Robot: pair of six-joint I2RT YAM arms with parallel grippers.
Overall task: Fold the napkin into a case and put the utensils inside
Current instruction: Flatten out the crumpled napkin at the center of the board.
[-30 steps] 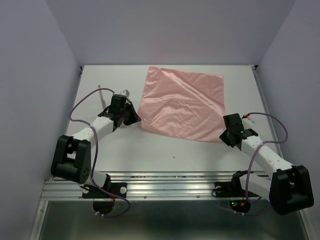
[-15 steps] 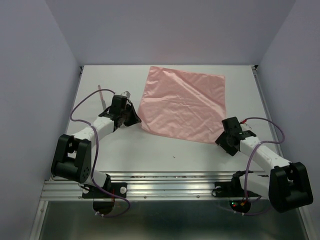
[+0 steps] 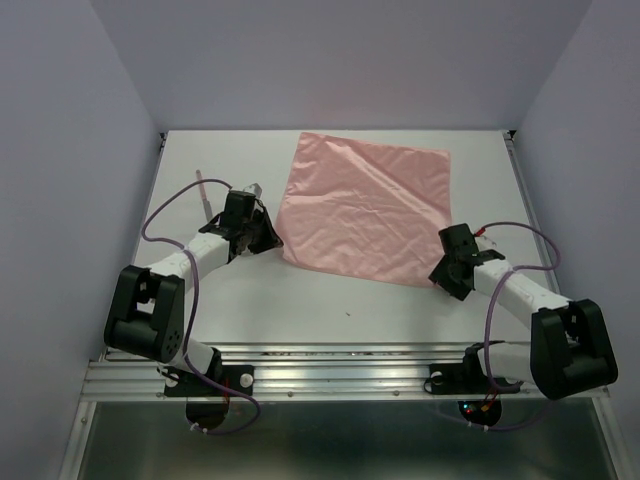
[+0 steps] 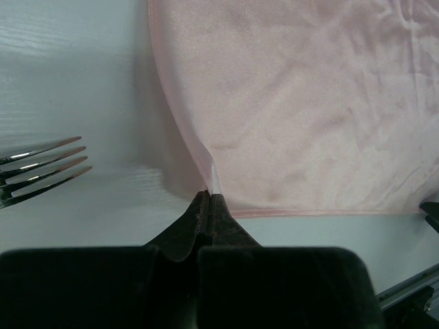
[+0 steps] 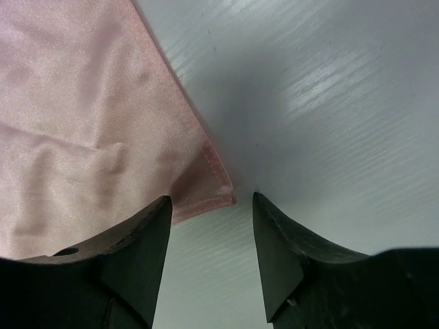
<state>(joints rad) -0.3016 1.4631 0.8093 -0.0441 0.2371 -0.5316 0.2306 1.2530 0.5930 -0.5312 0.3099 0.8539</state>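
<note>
1. Top view: the napkin (image 3: pixel 365 205) lies flat and open on the table (image 3: pixel 330 300). No fold is made yet.
2. Its near left corner is held tight by the left gripper (image 4: pixel 209 199). A bit of the hem sticks up between the tips.
3. At the near right corner, the right gripper (image 5: pixel 211 200) is spread wide. One finger sits on each side of the corner, low by the table, but they do not pinch it.
4. A fork (image 4: pixel 48 161) lies on the table left of the napkin, not touching it.
5. I think the step in hand is grabbing both near corners for the first fold.
6. Next, the right gripper should close on its corner. Then both can lift that edge and carry it over to the far side. The cloth looks thin and slippy, so a small bite could slide out.
</note>
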